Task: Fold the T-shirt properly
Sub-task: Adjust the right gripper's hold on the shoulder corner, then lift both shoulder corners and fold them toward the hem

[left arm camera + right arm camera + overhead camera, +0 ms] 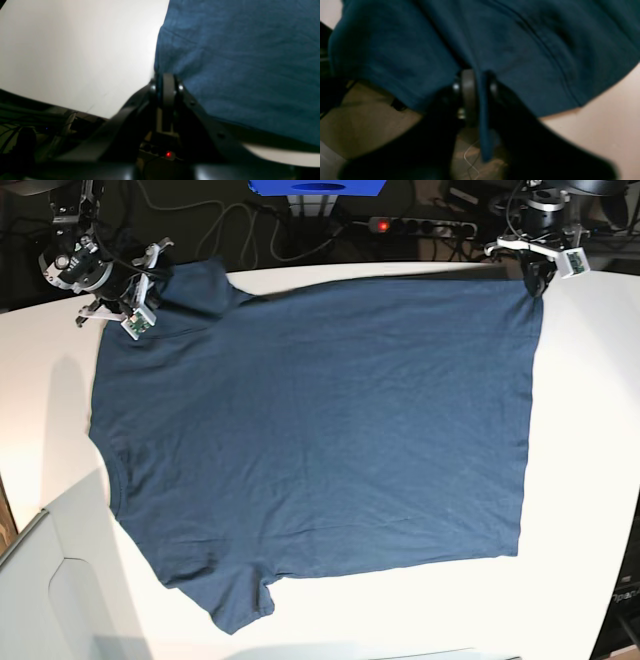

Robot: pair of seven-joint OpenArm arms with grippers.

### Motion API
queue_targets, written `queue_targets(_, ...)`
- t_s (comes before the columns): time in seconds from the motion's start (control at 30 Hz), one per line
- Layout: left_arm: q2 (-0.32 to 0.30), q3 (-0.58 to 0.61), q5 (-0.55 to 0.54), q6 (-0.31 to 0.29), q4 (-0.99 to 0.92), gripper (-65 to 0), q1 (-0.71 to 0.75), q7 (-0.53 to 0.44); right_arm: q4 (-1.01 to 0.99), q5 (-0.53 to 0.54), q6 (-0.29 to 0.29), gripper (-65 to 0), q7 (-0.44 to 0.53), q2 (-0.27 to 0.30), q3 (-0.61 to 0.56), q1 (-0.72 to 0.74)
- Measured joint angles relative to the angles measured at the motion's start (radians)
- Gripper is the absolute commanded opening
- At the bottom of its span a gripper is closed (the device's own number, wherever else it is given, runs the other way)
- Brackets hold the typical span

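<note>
The dark navy T-shirt point(320, 430) lies with its near part on the white table point(590, 480) and its far edge held up by both grippers, neckline at the left and hem at the right. My left gripper point(533, 280) is at the far right corner of the hem. In the left wrist view it point(166, 81) is shut on the edge of the T-shirt point(237, 62). My right gripper point(152, 295) is at the far left sleeve. The right wrist view shows it point(478, 85) shut with a fold of the T-shirt point(507, 37) pinched between its fingers and a strip of cloth hanging down.
Behind the table's far edge lie a power strip point(420, 225) with a red light, cables and a blue object point(315, 188). A white boxy panel point(50, 600) sits at the near left corner. Bare table point(75, 50) shows beside the hem.
</note>
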Motion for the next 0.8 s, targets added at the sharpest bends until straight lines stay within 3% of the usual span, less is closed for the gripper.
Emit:
queue_targets(0.27, -0.002, 0.000, 0.000, 0.000, 0.007, -65.0, 0.000, 0.000, 0.113, -0.012, 0.000, -64.0, 0.027, 0.010, 0.008, -0.079)
queue_targets(0.43, -0.002, 0.000, 0.000, 0.000, 0.008, -65.0, 0.003, 0.000, 0.214, -0.009, 0.000, -64.0, 0.036, 0.002, 0.072, -0.093)
queue_targets(0.8, -0.008, -0.002, 0.000, 0.001, 0.008, -65.0, -0.100, 0.003, 0.219, -0.009, 0.002, -64.0, 0.008, -0.015, 0.099, 0.029)
